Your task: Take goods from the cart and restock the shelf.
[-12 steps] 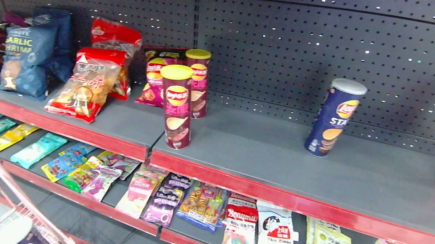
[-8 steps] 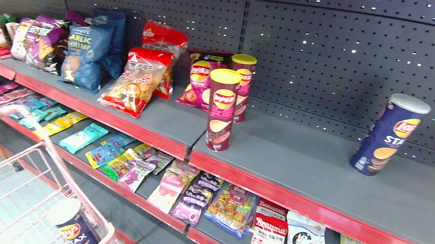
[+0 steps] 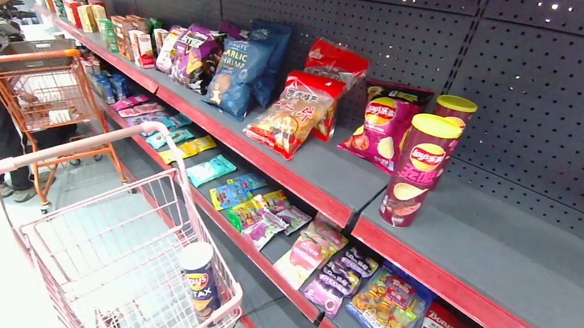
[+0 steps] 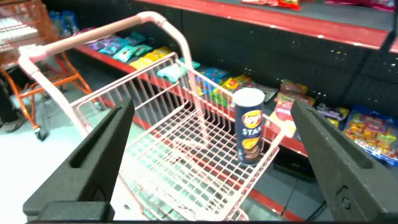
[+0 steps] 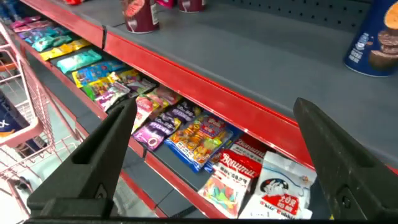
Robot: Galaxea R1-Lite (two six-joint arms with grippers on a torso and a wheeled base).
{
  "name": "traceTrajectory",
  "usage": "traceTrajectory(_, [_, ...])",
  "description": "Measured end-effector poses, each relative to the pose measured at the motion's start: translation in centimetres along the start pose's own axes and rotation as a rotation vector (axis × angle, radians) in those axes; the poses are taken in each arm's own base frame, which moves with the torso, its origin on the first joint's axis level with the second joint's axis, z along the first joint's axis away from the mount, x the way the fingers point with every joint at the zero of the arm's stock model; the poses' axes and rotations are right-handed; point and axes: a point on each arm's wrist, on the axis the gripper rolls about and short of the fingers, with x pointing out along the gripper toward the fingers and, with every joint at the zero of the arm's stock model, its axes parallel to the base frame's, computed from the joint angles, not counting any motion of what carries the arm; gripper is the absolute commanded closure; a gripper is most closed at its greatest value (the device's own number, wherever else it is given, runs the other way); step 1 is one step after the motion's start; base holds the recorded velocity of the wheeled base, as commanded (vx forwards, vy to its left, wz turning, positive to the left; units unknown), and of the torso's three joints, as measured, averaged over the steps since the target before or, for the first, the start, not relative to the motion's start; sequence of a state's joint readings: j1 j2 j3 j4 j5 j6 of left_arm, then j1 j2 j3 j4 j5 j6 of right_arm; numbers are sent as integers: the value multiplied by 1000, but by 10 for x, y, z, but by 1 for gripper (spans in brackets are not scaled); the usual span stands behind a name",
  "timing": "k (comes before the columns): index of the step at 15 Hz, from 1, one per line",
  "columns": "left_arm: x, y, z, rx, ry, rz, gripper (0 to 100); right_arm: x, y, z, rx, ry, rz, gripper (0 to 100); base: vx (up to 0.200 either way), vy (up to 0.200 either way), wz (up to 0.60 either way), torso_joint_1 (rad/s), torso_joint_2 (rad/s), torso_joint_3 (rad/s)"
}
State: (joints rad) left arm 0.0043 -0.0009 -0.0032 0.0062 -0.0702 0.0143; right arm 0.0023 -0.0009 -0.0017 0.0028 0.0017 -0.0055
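A pink wire cart (image 3: 83,145) stands low in front of the shelf. One blue chip can (image 3: 199,285) with a white lid stands upright in its corner nearest the shelf. In the left wrist view my left gripper (image 4: 211,109) hangs open above the cart (image 4: 93,38), with the blue can (image 4: 250,126) a little beyond its fingers. My right gripper (image 5: 216,106) is open and holds nothing, in front of the grey upper shelf (image 5: 261,56). On that shelf stand two maroon cans (image 3: 418,171) and, farther right, a blue can (image 5: 373,43).
Snack bags (image 3: 291,116) and boxes fill the upper shelf's left part, and its board is bare between the maroon cans (image 3: 509,257) and the blue can there. Flat candy packets (image 3: 309,252) lie on the lower shelf. An orange cart (image 3: 39,88) stands farther left in the aisle.
The head camera has swung to the left: the shelf goods slide right in the picture, and the pink cart with its can comes fully into view.
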Motion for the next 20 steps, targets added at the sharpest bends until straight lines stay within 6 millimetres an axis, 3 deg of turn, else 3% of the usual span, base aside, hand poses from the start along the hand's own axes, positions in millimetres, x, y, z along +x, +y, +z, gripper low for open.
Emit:
traceTrajectory(9, [0,0,0,0,0,-1,0,0,0,0,1,0,0,0,0,0,0,-90,220,123])
traceTrajectory(20, [0,0,0,1,0,0,0,0,0,0,1,0,0,0,0,0,0,-178,453,274])
